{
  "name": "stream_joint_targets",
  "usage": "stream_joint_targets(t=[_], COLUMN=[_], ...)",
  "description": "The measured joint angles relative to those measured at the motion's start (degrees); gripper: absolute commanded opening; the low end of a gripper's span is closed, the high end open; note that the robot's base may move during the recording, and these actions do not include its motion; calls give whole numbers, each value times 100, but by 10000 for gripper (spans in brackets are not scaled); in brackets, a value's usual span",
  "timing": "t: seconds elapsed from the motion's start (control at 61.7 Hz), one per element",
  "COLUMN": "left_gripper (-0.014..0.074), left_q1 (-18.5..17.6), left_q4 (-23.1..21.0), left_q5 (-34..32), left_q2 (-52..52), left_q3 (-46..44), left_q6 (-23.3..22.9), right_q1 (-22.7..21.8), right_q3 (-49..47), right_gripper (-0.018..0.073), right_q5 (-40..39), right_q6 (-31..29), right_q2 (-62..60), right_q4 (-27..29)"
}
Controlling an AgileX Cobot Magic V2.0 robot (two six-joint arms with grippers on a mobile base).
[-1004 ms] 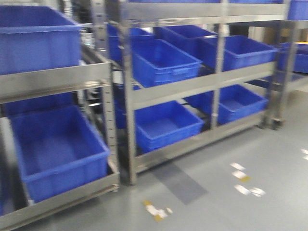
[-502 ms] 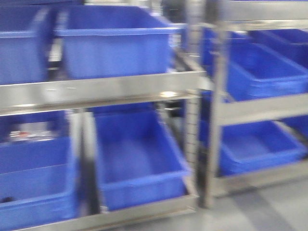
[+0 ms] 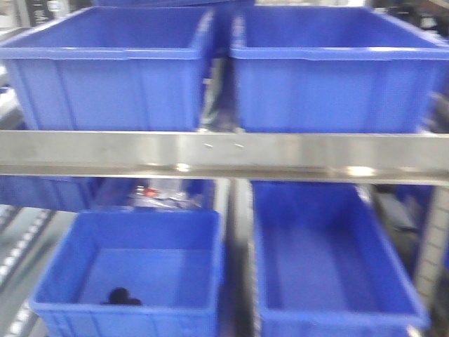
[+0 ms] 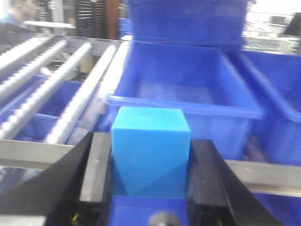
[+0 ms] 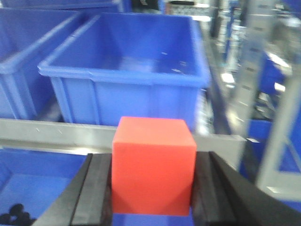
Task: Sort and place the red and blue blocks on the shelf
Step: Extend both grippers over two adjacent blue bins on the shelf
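Note:
In the left wrist view my left gripper (image 4: 149, 165) is shut on the blue block (image 4: 150, 153), a bright blue cube squeezed between both black fingers. In the right wrist view my right gripper (image 5: 153, 183) is shut on the red block (image 5: 153, 165) in the same way. Both cubes hang in front of the shelf, whose flat steel front rail (image 3: 224, 154) crosses the front view with two small screws at its middle. The rail also shows behind the cubes as a grey band (image 4: 263, 174) (image 5: 56, 134). Neither gripper appears in the front view.
Two large blue bins (image 3: 119, 67) (image 3: 337, 67) sit side by side on the upper level, two more (image 3: 133, 270) (image 3: 330, 260) below. The lower left bin holds a small dark object (image 3: 121, 297). Roller tracks (image 4: 51, 89) run at the left of the left wrist view.
The front view has swung left and closed in on the shelf: floor and a second rack were visible, now one rack's rail and several bins fill the frame.

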Motion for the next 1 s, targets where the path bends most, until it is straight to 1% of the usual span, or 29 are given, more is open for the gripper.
stream_joint_targets(t=[1.004], left_gripper=[124], left_q1=[0], left_q4=[0], left_q5=[0], left_q2=[0], left_q3=[0], left_q6=[0], right_q1=[0], right_q3=[0], right_gripper=[46], right_q5=[0], right_q6=[0], right_q2=[0], right_q4=[0])
